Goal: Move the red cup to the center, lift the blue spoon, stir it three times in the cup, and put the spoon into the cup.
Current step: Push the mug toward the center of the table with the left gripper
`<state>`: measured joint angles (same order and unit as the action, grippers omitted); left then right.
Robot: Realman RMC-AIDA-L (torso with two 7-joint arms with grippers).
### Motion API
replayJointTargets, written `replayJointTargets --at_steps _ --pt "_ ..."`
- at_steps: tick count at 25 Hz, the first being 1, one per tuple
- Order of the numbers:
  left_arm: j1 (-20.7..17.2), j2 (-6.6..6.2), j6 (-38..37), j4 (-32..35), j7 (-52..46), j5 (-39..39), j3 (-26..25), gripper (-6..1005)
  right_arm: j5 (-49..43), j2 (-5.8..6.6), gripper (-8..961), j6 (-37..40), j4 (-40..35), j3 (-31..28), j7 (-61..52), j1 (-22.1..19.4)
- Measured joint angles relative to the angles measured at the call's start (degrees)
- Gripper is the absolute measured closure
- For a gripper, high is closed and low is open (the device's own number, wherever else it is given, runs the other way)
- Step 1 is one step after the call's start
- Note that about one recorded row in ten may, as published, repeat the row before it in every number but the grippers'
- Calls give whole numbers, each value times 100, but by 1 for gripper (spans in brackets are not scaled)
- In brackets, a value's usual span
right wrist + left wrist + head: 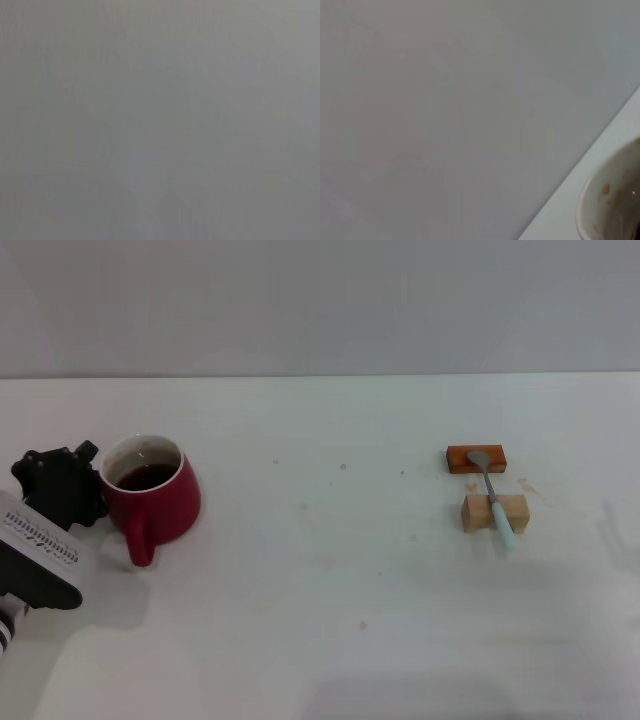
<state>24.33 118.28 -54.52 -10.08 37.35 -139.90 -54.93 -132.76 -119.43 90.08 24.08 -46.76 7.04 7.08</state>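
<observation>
Left end effector (62,485), black, sits just beside the rounded dark-red ceramic cup (152,495), on the side away from the spoon; whether its fingers are apart or together cannot be determined. This cup stands upright on the white worktop (330,600), loop handle toward the camera, dark liquid inside. Well apart from the cup, the slim blue-handled metal spoon (493,495) lies across an orange-brown block (476,458) and a pale wooden block (495,512).
</observation>
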Motion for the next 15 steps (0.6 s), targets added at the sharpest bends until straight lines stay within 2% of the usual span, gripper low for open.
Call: replayJointTargets --at_steps 15 --pt "130 29 -52 -187 7 -3 1170 964 -24 -2 168 20 85 0 22 -17"
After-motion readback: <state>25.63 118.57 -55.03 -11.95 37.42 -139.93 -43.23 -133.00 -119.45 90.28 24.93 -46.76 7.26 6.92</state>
